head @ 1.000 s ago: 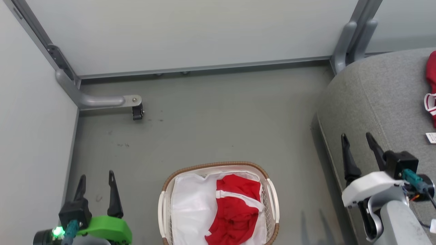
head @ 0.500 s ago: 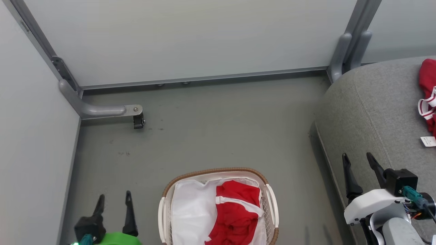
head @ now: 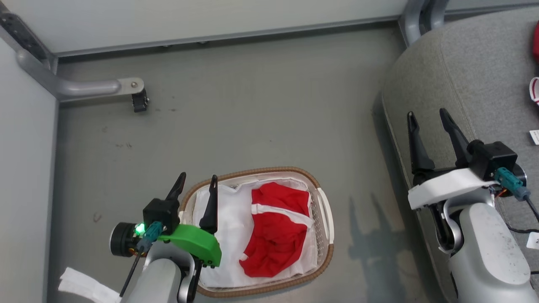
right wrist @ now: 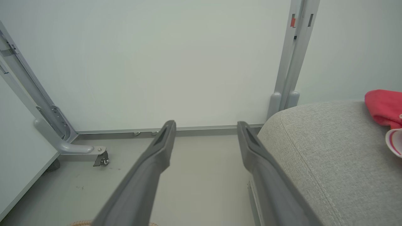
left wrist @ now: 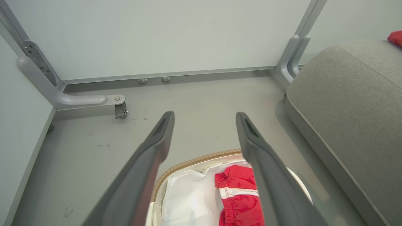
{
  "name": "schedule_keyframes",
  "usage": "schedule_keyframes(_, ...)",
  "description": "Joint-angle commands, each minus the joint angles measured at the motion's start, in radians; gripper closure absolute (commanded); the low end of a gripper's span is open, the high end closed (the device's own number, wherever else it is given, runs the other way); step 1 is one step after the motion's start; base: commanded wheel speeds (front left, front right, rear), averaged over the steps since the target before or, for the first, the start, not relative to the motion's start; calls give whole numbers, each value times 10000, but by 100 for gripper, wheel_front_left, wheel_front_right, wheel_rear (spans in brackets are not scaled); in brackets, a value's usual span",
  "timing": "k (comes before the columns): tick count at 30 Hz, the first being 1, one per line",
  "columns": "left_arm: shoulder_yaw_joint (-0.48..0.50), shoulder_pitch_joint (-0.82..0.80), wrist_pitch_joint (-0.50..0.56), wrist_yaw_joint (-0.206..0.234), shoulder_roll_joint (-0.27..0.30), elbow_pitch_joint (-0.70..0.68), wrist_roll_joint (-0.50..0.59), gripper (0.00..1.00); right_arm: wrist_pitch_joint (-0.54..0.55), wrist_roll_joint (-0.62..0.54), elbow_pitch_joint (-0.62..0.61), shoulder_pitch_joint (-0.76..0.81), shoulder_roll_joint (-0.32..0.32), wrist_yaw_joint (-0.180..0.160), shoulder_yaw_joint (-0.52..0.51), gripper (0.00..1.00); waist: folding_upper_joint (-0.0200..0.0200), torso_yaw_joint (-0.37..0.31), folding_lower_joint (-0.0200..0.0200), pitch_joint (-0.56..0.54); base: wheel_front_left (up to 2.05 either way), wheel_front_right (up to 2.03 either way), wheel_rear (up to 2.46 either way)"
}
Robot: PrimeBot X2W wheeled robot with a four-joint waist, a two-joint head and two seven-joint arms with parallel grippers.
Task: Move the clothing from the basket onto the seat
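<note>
Green plastic is capping the wrist of the left gripper [head: 198, 176], which is hovering at the left end of the basket [head: 269, 169]. One dark finger is showing over the liner [head: 227, 235] and the other just outside the rim. The fingers are standing well apart with nothing between them. In the left wrist view they are framing the basket's far rim and the grey floor [left wrist: 201, 100].

The right gripper [head: 427, 112], on a pale forearm with a white cap, is hanging over the front edge of the seat [head: 463, 63]. Its fingers are likewise spread and empty, with the tips pointing toward the wall.

The clothing [head: 276, 227] is lying crumpled in the right half of the basket. It is bright red fabric with a white stripe running across it, resting on the white liner that is showing bare on the left. The basket is standing on the floor near the seat.

Another red piece [head: 536, 42] is lying on the seat at the right edge of the head view, with a small white tag [head: 534, 136] nearby.
</note>
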Motion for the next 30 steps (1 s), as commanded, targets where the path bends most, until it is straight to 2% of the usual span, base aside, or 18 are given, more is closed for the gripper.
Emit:
schedule_keyframes(1,-124,-455,5,-86,39,156,-125,0,-49,96,-170,-275,10,-14,-15,0,0,-734,0,1473,0,0,0)
schedule_keyframes(15,-1687,-2694,6,-617,54,2462,-691,0,-49,303,-1297,-1450,133,-14,337,0,0,-1560,0,4026,0,0,0)
schedule_keyframes(30,-2420,-4605,7,-855,57,5148,-1240,0,-49,622,-2161,-1771,130,-14,806,0,0,-1987,0,5850,0,0,0)
